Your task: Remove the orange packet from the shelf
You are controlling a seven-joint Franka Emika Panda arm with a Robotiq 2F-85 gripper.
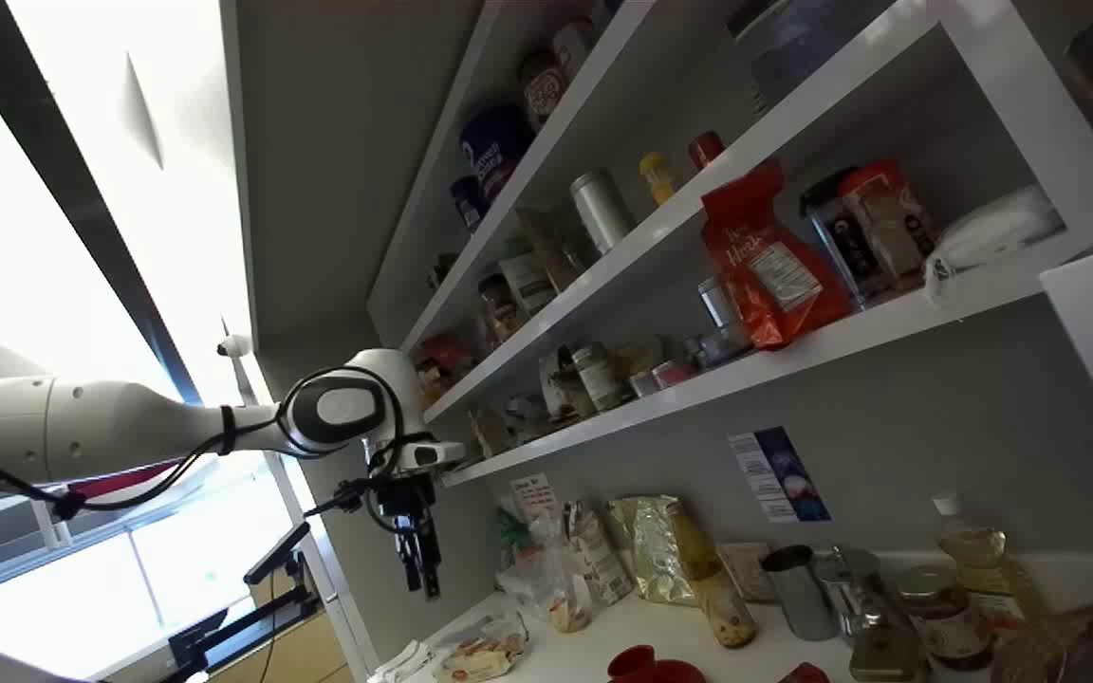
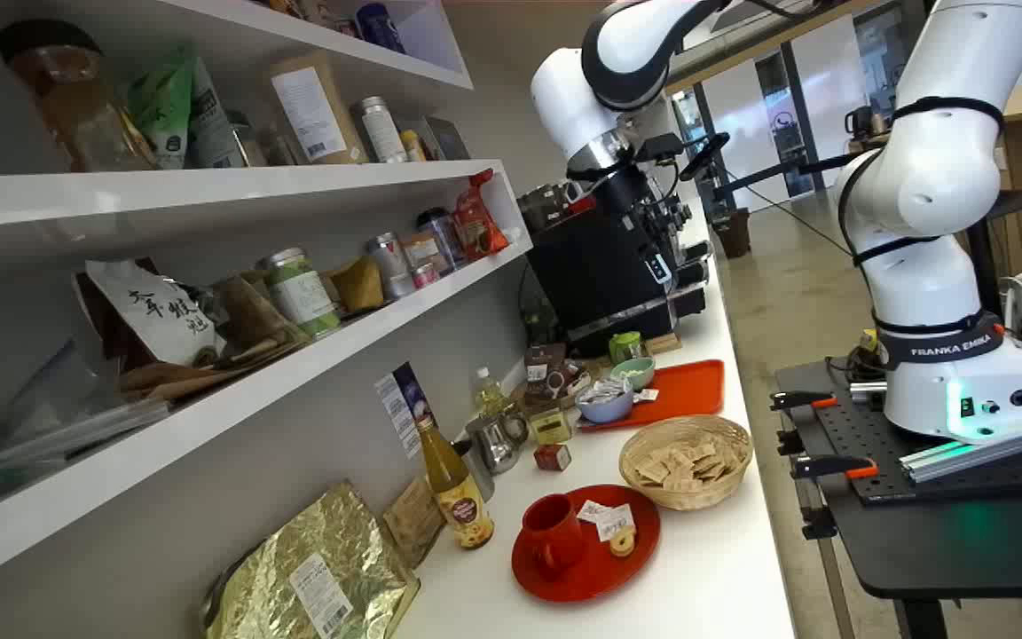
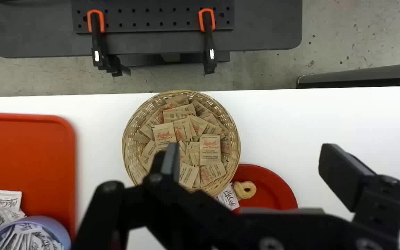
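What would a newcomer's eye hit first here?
Probably the glossy orange packet, its bright colour standing out on the white shelf in both exterior views. Next, perhaps, the white robot arm, its gripper open above the worktop. In the wrist view, a wicker basket of paper sachets sits near the middle, a red plate partly showing beside it.

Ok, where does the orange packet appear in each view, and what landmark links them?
In an exterior view: packet right of centre, mostly upper half, on the shelf.
In an exterior view: packet just left of centre, upper half, at the shelf's far end.
Wrist view: packet not in it.
Shared landmark: the red plate, lower half of all three.
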